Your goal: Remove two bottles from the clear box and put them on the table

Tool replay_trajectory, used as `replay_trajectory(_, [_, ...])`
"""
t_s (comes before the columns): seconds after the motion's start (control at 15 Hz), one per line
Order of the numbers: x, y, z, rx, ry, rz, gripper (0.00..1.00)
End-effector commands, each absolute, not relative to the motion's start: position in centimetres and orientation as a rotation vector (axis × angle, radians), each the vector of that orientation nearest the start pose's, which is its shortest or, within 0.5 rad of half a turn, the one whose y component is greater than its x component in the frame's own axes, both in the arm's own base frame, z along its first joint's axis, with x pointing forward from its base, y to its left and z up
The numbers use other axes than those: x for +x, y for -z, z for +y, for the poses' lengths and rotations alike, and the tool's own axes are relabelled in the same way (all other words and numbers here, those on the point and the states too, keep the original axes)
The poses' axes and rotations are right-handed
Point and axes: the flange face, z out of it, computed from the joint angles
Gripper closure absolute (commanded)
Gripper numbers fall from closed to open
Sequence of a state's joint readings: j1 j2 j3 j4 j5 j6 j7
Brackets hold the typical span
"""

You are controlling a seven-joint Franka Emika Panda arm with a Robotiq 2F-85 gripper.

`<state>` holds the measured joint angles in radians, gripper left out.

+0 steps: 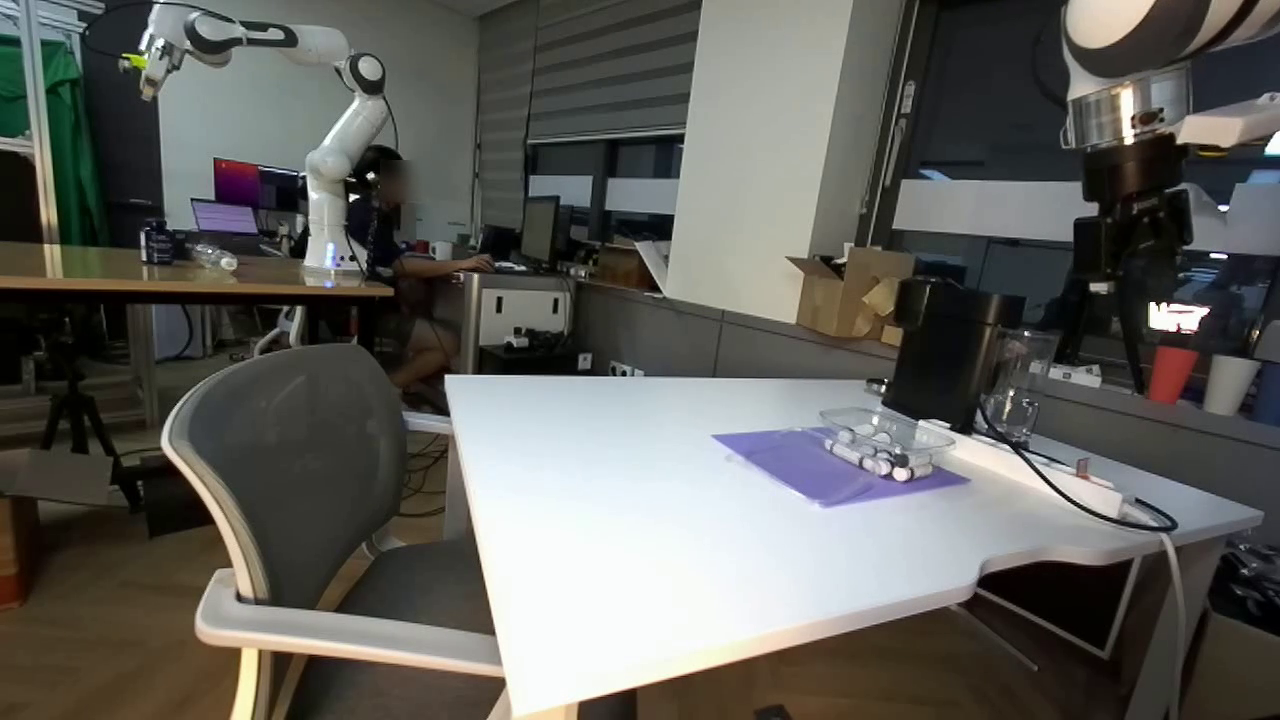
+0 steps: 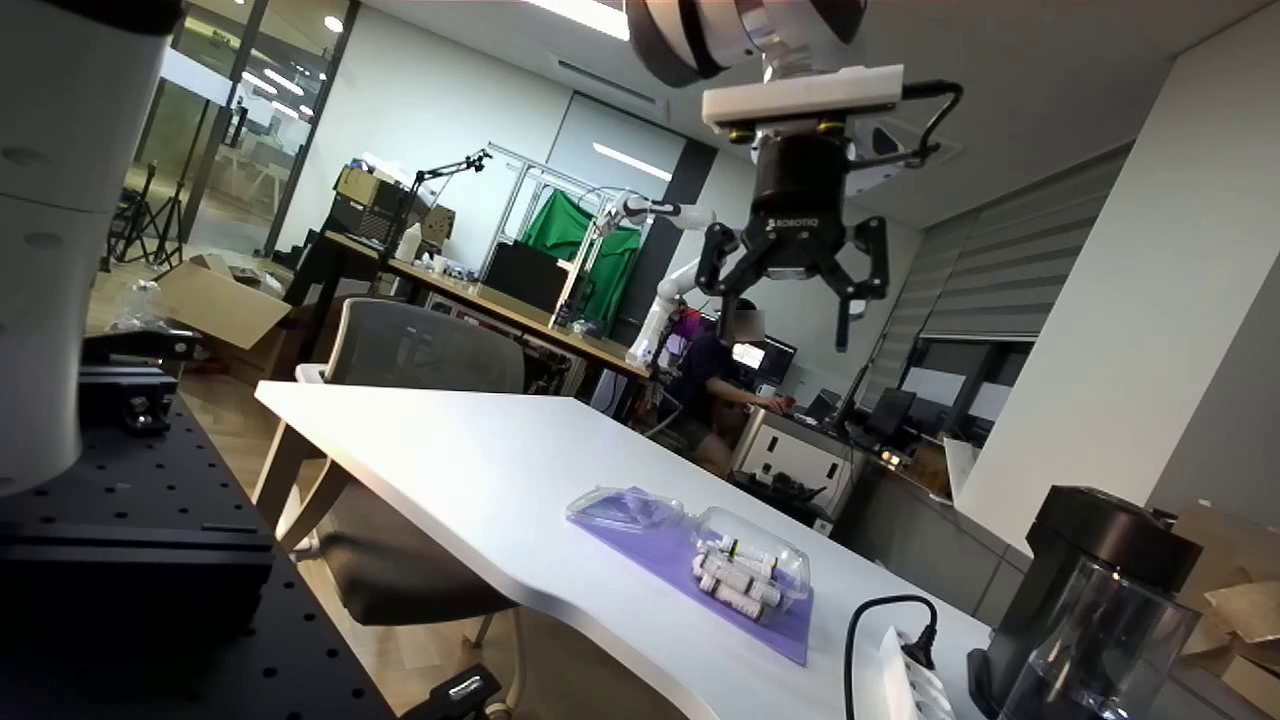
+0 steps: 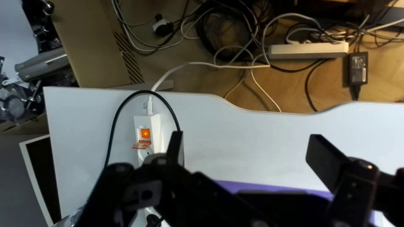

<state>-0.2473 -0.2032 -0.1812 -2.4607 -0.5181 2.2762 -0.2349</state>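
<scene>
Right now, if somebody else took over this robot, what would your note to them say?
Jaws: open, nothing between them, raised above the table.
Things: the bottles are piled in the clear box, which sits on the purple mat.
Done: the lid lies open; no bottle seen set out yet.
Left: lift two bottles out and put them on the table.

Lit from above, blown out at the ceiling light (image 2: 585, 15) higher than the gripper (image 2: 786, 325) in an exterior view, washed nearly plain white on the table (image 2: 470, 440) below, and glinting on the clear box (image 2: 793, 560). Dim around the windows (image 1: 1000, 100) behind the gripper in an exterior view, flaring into a white patch (image 1: 1178, 317) seen near the gripper. In the wrist view, almost black and a little soft on the fingers (image 3: 328, 160), warm-toned on the floor (image 3: 284, 90) beyond.
</scene>
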Motion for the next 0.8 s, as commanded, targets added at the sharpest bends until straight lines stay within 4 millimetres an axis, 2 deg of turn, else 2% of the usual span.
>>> replay_trajectory(0.0, [41.83, -37.46, -20.64, -3.480, -0.218, -0.273, 0.00])
replay_trajectory(0.13, [42.36, -37.10, -20.87, -3.477, -0.240, -0.280, 0.00])
replay_trajectory(0.73, [42.14, -37.00, -20.71, -3.474, -0.242, -0.283, 0.00])
